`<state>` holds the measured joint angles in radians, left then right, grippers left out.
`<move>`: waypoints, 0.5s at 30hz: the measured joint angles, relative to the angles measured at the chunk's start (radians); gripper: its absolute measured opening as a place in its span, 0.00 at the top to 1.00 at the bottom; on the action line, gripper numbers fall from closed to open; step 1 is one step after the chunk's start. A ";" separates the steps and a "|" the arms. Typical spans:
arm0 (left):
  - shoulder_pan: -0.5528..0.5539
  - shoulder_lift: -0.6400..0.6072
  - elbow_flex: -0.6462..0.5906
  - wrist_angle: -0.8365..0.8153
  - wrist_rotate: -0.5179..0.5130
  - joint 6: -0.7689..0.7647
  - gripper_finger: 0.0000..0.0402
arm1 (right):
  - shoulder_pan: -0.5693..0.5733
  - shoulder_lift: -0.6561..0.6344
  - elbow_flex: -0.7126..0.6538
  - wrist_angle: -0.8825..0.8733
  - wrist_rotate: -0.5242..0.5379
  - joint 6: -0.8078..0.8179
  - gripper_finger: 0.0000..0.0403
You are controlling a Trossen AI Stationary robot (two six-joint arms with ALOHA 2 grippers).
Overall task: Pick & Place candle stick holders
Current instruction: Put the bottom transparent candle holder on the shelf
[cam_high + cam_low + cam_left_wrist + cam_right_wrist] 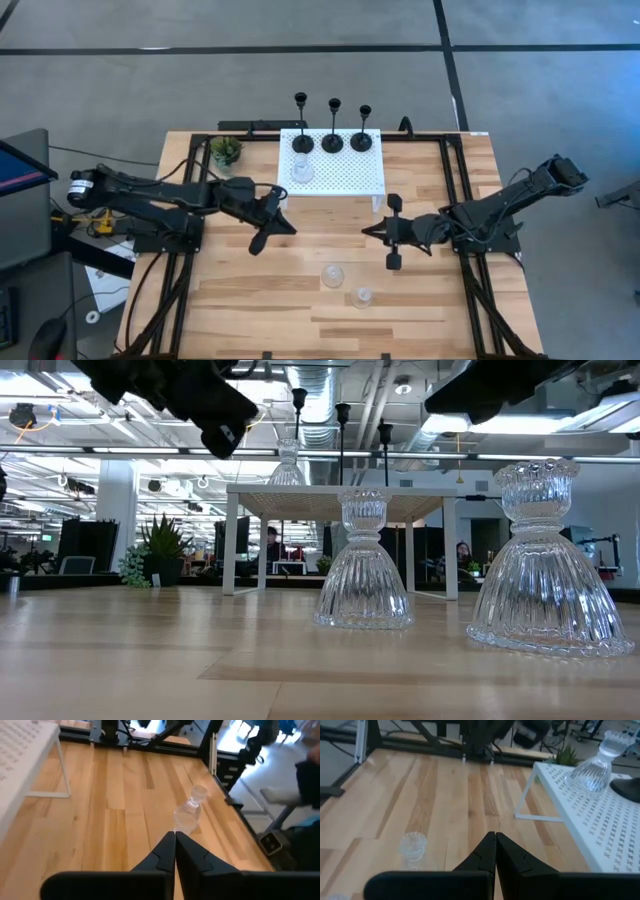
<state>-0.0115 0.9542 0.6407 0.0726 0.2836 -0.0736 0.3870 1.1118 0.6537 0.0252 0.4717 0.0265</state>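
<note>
**benchwatcher:** ok so where's everything sitting right now?

**armnerd:** The three black candle stick holders with round disc bases and thin stems [332, 132] stand in a row along the far edge of the white perforated metal rack [350, 177], all upright. One squat clear ribbed glass candle stick holder [302, 170] is on the rack too, near its left end, in front of the leftmost black one. The other two glass ones are down on the pale wooden bench [240, 300]: one [333, 275] roughly in the middle and the other [363, 297] just beside it, closer to the near edge. Both upright, close together but not touching.

**benchwatcher:** and the arms?

**armnerd:** The left claw [283, 226] hangs over the bench just in front of the rack's left corner, fingers pressed together with nothing between them. In its wrist view you see the tips meeting, and a glass holder standing on the boards a bit beyond them. The right claw [372, 231] is over the bench near the rack's right front leg, also pinched closed on nothing. The two claws point at each other with a gap between them, and the bench glass holders sit nearer the front edge than either one.

**benchwatcher:** anything else up there?

**armnerd:** Small green potted plant [226, 151] at the far left, just beside the rack.
</note>
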 joint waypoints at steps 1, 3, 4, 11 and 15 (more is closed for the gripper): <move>-0.003 0.010 0.000 0.007 0.000 -0.012 0.97 | 0.000 0.000 0.000 0.009 0.000 0.000 1.00; -0.014 0.019 -0.001 0.012 0.000 0.029 0.98 | 0.000 0.000 0.000 0.016 0.000 0.000 1.00; -0.025 0.018 -0.002 0.014 -0.002 0.073 0.99 | 0.000 0.000 0.000 0.013 0.000 0.000 1.00; -0.068 -0.085 -0.109 0.088 -0.058 0.243 0.99 | 0.000 0.000 0.000 -0.017 0.000 -0.016 1.00; -0.073 -0.172 -0.229 0.214 -0.038 0.294 0.99 | -0.002 0.000 -0.018 -0.016 0.000 -0.033 1.00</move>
<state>-0.0849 0.7819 0.4121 0.2866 0.2455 0.2205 0.3846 1.1118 0.6361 0.0095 0.4721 -0.0066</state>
